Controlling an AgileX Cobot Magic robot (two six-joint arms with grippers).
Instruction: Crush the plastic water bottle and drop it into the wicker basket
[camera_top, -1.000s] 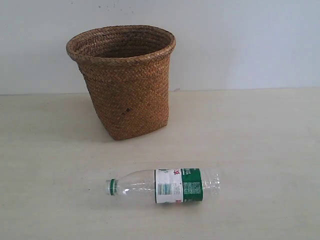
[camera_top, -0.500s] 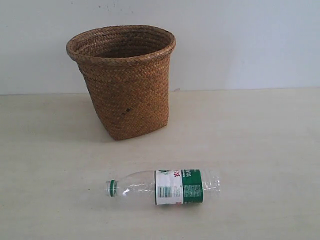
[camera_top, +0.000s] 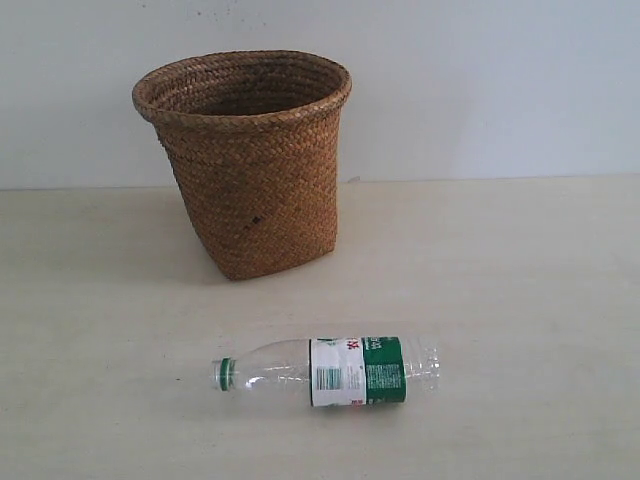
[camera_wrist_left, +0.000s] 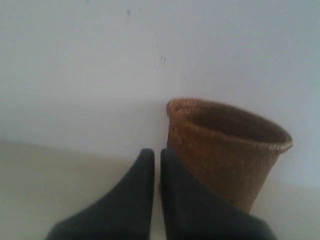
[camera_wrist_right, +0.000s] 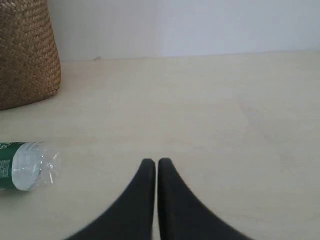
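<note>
The plastic water bottle (camera_top: 330, 371) lies on its side on the table, green cap pointing left, uncrushed; its base end also shows in the right wrist view, bottle (camera_wrist_right: 25, 166). The wicker basket (camera_top: 245, 160) stands upright behind it, near the wall, and appears in the left wrist view as basket (camera_wrist_left: 225, 145) and at the edge of the right wrist view, basket (camera_wrist_right: 27, 55). Neither arm shows in the exterior view. My left gripper (camera_wrist_left: 157, 155) is shut and empty, short of the basket. My right gripper (camera_wrist_right: 156, 164) is shut and empty, off the bottle's base end.
A pale wooden table (camera_top: 520, 300) carries both objects, and a white wall (camera_top: 480, 80) rises right behind the basket.
</note>
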